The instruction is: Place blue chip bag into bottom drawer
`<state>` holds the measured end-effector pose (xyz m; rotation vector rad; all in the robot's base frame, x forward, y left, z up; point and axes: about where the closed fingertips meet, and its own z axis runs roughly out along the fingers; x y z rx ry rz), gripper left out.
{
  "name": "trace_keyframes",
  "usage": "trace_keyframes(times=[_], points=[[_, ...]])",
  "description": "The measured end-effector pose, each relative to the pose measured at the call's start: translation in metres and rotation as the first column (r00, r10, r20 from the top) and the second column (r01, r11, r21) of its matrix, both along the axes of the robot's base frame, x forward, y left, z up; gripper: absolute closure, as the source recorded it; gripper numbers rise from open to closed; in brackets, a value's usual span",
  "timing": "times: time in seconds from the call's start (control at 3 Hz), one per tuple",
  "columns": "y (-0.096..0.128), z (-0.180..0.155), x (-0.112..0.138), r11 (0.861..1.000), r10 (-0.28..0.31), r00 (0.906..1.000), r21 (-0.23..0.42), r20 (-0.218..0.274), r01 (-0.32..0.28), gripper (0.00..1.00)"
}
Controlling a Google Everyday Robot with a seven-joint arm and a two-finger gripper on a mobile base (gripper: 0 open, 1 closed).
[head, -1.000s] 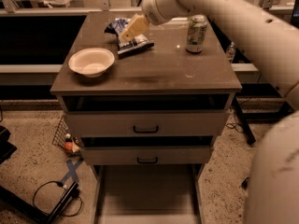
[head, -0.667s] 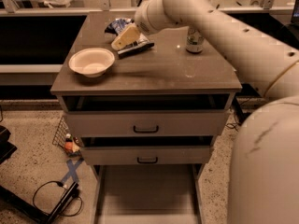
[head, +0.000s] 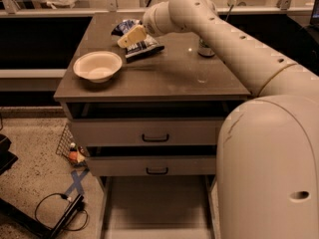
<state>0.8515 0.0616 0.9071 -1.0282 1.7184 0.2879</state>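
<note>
The blue chip bag [head: 139, 46] lies crumpled on the cabinet top, behind and to the right of the white bowl [head: 97, 66]. My gripper [head: 128, 37] hangs just above the bag's left part, its pale fingers pointing down-left over it. The bottom drawer [head: 157, 205] is pulled out at the foot of the cabinet, its flat grey floor bare. My arm reaches in from the right and covers most of the soda can [head: 205, 48].
Two upper drawers with black handles [head: 155, 138] sit slightly ajar. My white arm body fills the right foreground. On the floor at the left are a cable [head: 55, 208], blue tape and a wire basket [head: 70, 146].
My gripper has swung left and lower over the chip bag, and the arm now stretches further across the cabinet top, hiding the can.
</note>
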Motion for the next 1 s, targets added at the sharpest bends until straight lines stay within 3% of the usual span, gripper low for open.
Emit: trace_keyframes(times=[0.67, 1.0], points=[[0.01, -0.021, 0.01, 0.999, -0.043, 0.9983, 0.027, -0.038, 0.044, 0.0], [0.023, -0.028, 0.023, 0.992, -0.079, 0.9943, 0.088, -0.071, 0.085, 0.02]])
